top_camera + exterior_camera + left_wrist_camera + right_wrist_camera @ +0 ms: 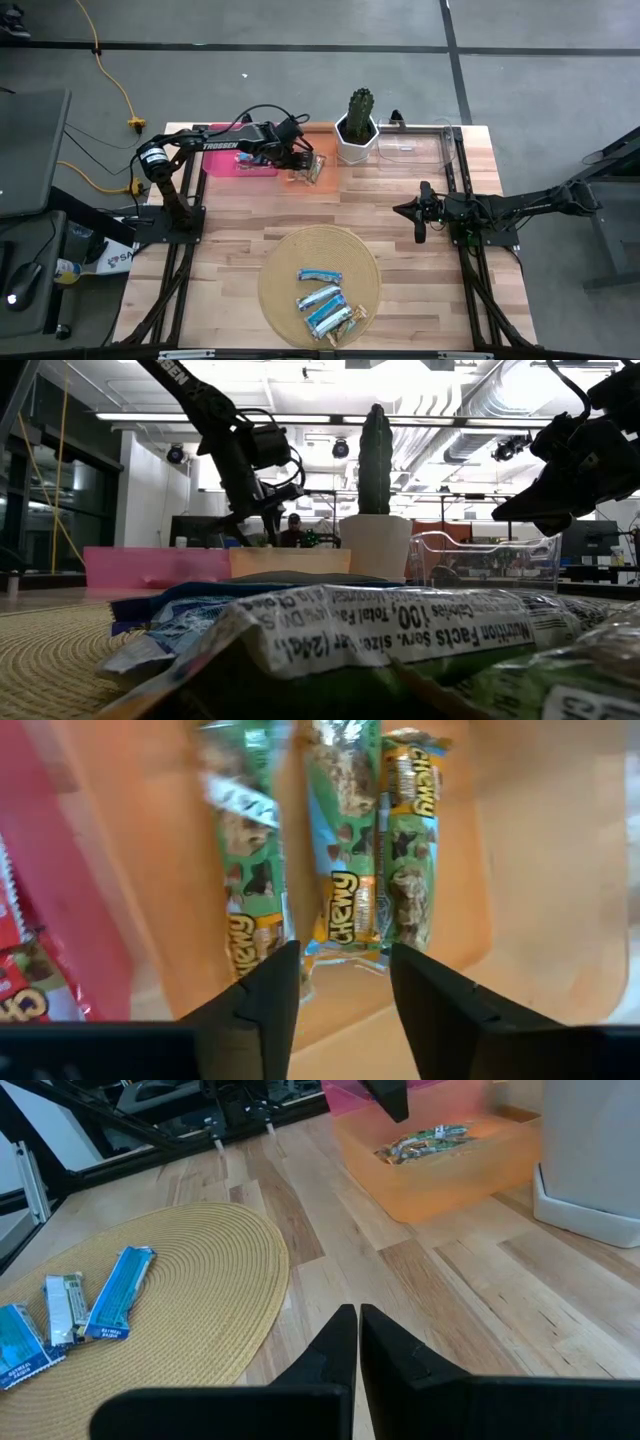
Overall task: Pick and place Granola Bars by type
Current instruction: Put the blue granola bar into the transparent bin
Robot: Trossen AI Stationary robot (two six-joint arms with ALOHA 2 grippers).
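Over the orange bin (520, 870), left gripper (345, 985) hangs open and empty, three green bars (350, 870) just beneath; lift straight up clear of the rim. Right gripper (357, 1342) waits pinched closed

Granola bars on woven mat (285, 262): four blue-and-white (319, 275), plus one tan-wrapped (352, 318) at edge of cluster. Green "Chewy" bars (345, 870) in orange bin (440, 1175): three. Bins along far edge: three, pink (222, 163), orange, clear (420, 145). Cactus (360, 108): one.
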